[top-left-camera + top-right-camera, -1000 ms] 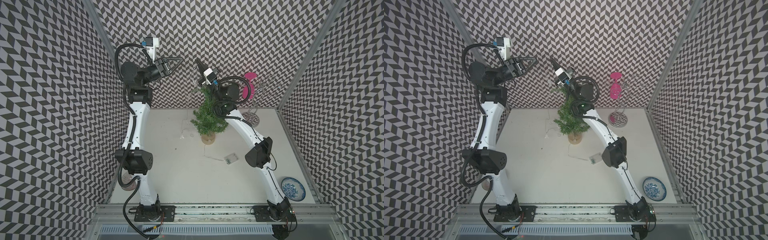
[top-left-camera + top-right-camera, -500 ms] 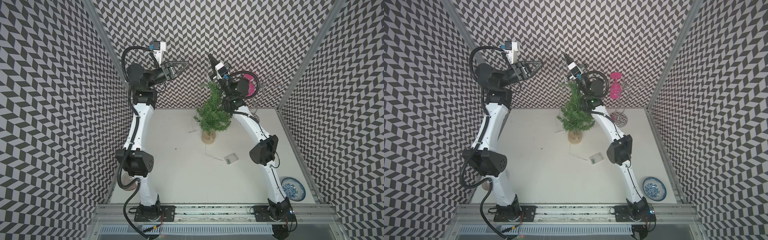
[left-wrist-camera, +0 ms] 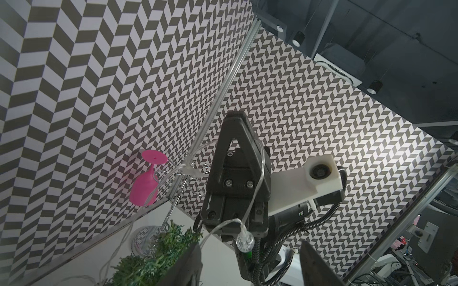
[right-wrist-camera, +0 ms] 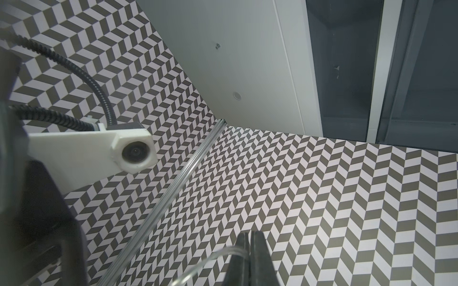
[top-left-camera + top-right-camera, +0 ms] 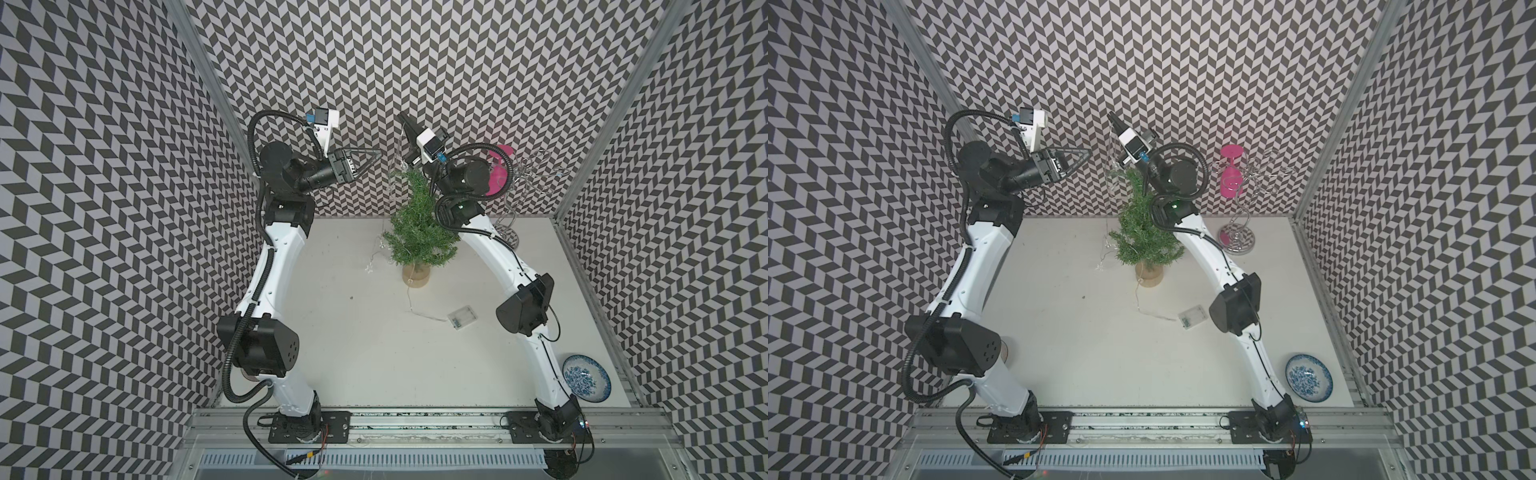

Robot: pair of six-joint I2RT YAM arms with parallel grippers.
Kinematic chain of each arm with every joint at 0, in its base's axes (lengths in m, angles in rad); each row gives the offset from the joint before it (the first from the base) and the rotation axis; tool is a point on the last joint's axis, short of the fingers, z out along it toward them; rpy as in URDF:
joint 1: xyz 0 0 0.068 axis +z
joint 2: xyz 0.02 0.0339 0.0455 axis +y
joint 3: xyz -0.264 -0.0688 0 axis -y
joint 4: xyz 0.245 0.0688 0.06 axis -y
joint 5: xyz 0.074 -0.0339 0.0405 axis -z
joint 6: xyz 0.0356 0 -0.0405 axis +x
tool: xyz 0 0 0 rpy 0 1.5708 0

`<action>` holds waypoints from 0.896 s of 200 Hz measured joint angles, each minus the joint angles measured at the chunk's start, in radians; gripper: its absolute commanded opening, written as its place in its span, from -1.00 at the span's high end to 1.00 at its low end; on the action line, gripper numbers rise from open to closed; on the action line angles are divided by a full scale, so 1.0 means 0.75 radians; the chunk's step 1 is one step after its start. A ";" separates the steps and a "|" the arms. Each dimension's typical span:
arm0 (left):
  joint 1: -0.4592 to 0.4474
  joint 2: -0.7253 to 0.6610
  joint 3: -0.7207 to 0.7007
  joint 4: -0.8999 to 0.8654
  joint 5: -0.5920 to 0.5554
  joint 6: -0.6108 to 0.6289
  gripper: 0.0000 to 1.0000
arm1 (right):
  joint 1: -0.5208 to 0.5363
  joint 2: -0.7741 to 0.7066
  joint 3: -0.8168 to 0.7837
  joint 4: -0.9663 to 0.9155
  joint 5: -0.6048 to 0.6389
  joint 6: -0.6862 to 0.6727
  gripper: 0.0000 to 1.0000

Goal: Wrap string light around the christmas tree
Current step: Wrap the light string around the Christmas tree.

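Observation:
The green christmas tree stands on its tan base toward the back of the table. Above its tip, my right gripper is shut on the clear wire of the string light. The wire hangs down the tree's left side to a star. Another run goes from the base to the battery box. My left gripper is open and empty, left of the tree top. A bulb dangles in front of it.
A chrome rack holding a pink glass stands at the back right, close behind my right arm. A blue-patterned plate sits at the front right. Patterned walls enclose three sides.
My left gripper has opened wide while shifting right and lower toward the tree top. The right gripper moved right, then back a little, still shut on the wire.

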 measured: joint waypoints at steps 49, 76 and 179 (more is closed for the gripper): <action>-0.015 -0.233 -0.322 -0.288 -0.090 0.481 -0.58 | -0.003 -0.002 -0.014 -0.014 -0.001 0.001 1.00; -0.005 -0.377 -0.605 -0.321 -0.131 0.756 -0.60 | -0.003 -0.007 -0.018 -0.037 -0.002 0.000 1.00; -0.010 -0.234 -0.857 -0.247 -0.213 1.401 -0.63 | -0.012 -0.055 -0.023 -0.056 -0.001 -0.006 1.00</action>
